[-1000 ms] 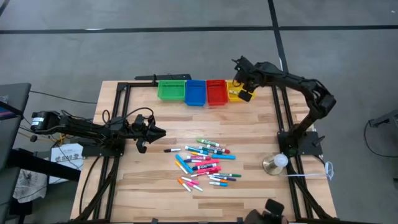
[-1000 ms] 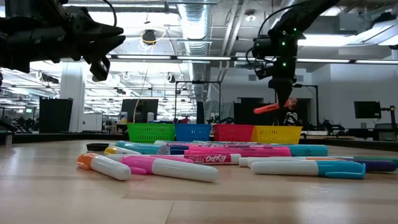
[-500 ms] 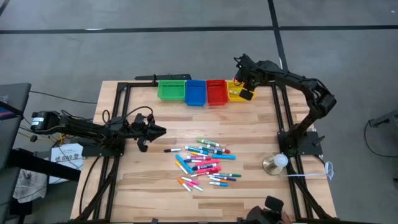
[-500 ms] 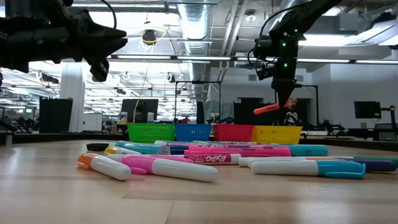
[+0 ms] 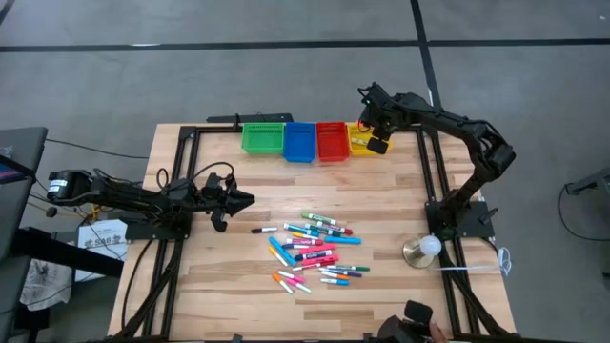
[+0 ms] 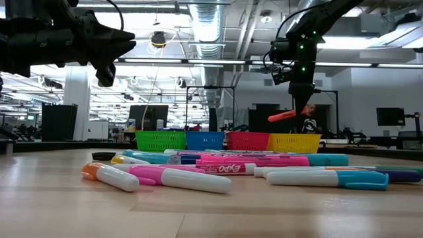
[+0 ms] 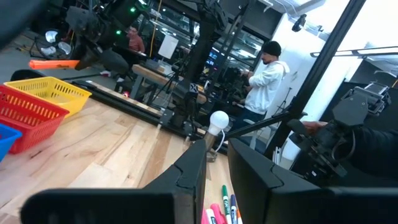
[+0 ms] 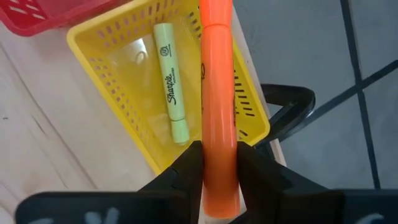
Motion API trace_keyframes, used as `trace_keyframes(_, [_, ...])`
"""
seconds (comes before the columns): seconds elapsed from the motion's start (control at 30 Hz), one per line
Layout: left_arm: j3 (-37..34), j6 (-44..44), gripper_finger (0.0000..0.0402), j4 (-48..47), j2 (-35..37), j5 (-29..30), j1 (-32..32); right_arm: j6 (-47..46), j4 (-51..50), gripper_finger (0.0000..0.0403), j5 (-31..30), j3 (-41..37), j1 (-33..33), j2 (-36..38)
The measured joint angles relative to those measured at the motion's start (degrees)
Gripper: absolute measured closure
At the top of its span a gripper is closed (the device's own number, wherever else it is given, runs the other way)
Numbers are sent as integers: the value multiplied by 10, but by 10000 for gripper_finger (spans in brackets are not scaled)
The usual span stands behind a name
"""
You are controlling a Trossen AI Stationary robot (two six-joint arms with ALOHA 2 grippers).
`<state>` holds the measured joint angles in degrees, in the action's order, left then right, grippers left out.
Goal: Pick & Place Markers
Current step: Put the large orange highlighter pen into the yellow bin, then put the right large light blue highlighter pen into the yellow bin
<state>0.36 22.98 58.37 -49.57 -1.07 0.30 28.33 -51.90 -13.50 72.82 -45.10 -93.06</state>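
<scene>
Several markers (image 5: 315, 250) in pink, blue, green and orange lie in a loose heap on the wooden table's near middle; they also fill the front of the low view (image 6: 218, 168). My right gripper (image 8: 219, 169) is shut on an orange marker (image 8: 217, 87) above the yellow bin (image 8: 93, 43), which has a yellow-green highlighter (image 8: 171, 81) lying in it. In the low view the orange marker (image 6: 283, 116) hangs above the yellow bin (image 6: 293, 142). My left gripper (image 5: 250, 201) hovers slightly open over the table's left side, holding nothing. My right gripper pinches the orange marker's barrel (image 8: 219, 146) between its two fingers (image 8: 188, 169), close to one end. The fingers slant steeply down from above and lie across the marker. The marker is clear of the bin and nearly level, its long free end (image 6: 272, 118) sticking out sideways.
Green (image 5: 262, 138), blue (image 5: 299, 141) and red (image 5: 331, 141) bins stand in a row beside the yellow bin (image 5: 357, 145) at the far edge. A white round object (image 5: 427, 249) sits at the right edge. People (image 7: 267, 68) stand beyond the table.
My right gripper has turned slightly about its own pointing line above the yellow bin, keeping its place. The orange marker is still between its fingers.
</scene>
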Motion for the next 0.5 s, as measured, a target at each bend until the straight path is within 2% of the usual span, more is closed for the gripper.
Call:
trace_keyframes(0.27, [0, 0, 335, 0, 0, 0, 0, 6, 1, 265, 0, 0, 0, 0])
trace_keyframes(0.5, [0, 11, 335, 0, 0, 0, 0, -45, -2, 253, 0, 0, 9, 1])
